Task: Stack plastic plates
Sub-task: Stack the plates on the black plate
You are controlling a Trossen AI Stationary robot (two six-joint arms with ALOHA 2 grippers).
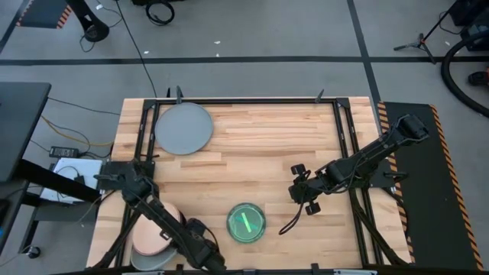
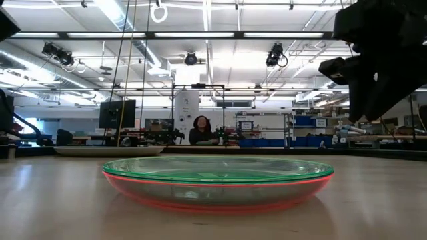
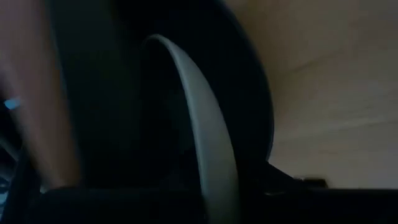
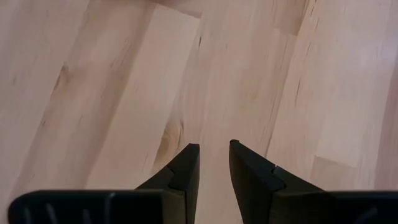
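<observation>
A translucent teal plate (image 1: 246, 222) lies in a red plate (image 2: 213, 200) at the table's near middle; its teal rim (image 2: 217, 168) sits just above the red one. A large grey plate (image 1: 183, 127) lies flat at the far left and shows in the low view (image 2: 110, 151). A peach plate (image 1: 157, 233) rests on a grey plate (image 1: 147, 261) at the near left corner. My left gripper (image 1: 201, 250) is low beside that stack, with a pale plate rim (image 3: 205, 143) close before its camera. My right gripper (image 1: 300, 191) hangs over bare wood to the right of the teal plate, slightly open and empty (image 4: 214, 149).
A black frame (image 1: 344, 137) runs along the table's edges. A cable (image 1: 290, 223) loop hangs from my right gripper near the teal plate. Bare wood (image 1: 260, 145) spans the table's middle and far right. A person (image 2: 201, 130) sits far behind the table.
</observation>
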